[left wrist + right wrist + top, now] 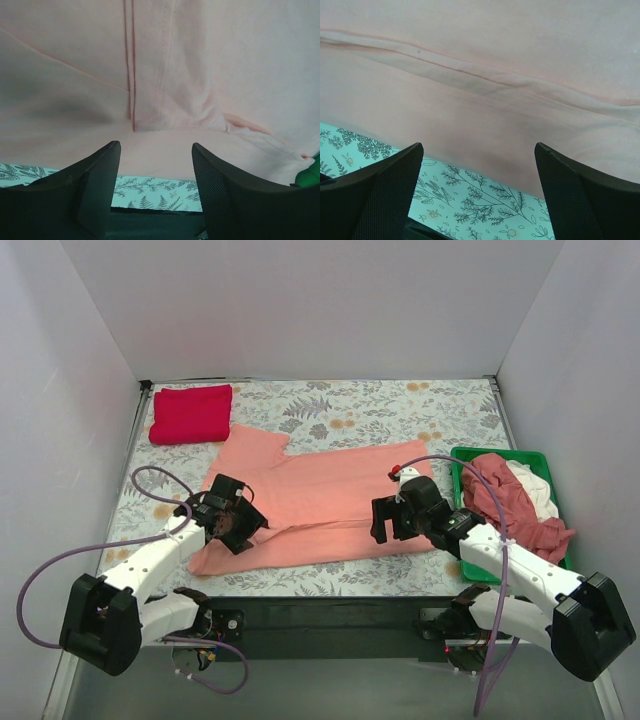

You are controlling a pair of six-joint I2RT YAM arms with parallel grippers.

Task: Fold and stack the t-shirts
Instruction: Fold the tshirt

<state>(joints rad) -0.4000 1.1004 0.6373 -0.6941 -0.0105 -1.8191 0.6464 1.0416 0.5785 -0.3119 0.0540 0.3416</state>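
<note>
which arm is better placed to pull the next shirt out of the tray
Right, probably. The tray sits on the right, just beyond the right gripper; the left gripper is across the pink shirt from it.

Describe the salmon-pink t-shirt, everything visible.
The salmon-pink t-shirt lies flat across the middle of the flowered table cover, soft thin cotton by its look. It is partly folded lengthwise, hem seams showing, one sleeve pointing to the back left. The left gripper is over its left end, the right gripper over its right end, both with jaws open at the near edge; neither touches it.
</note>
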